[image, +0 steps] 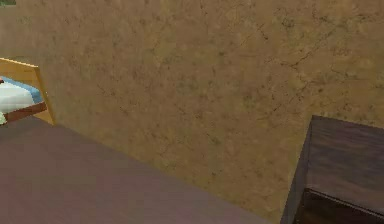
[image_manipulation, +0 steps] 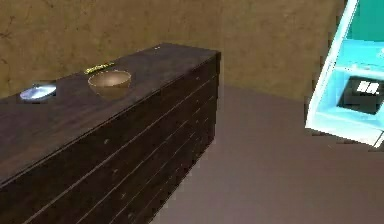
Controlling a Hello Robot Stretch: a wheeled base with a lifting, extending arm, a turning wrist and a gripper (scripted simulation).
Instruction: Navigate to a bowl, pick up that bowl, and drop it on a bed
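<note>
In the arm side view a long dark wooden surface (image_manipulation: 150, 120) with drawer fronts runs from the lower left of the frame toward the upper middle. The bowl (image_manipulation: 109, 80), brown and round, stands on its top in the upper left of the frame, near the far end. Just behind the bowl lies a thin yellowish thing (image_manipulation: 97, 69) that I cannot identify. Left of the bowl, apart from it, sits a small pale blue-white dish (image_manipulation: 38, 93). At the right edge stands a pale turquoise piece of furniture (image_manipulation: 335, 75) with a dark flat thing (image_manipulation: 362, 92) on it.

In the forward view a mottled tan wall (image: 200, 70) faces me. At the left edge is what looks like the corner of a bed (image: 22, 95), with a light wooden frame and pale blue bedding. A dark wooden cabinet (image: 340, 170) fills the lower right corner.

I cannot tell how my jaws stand.
</note>
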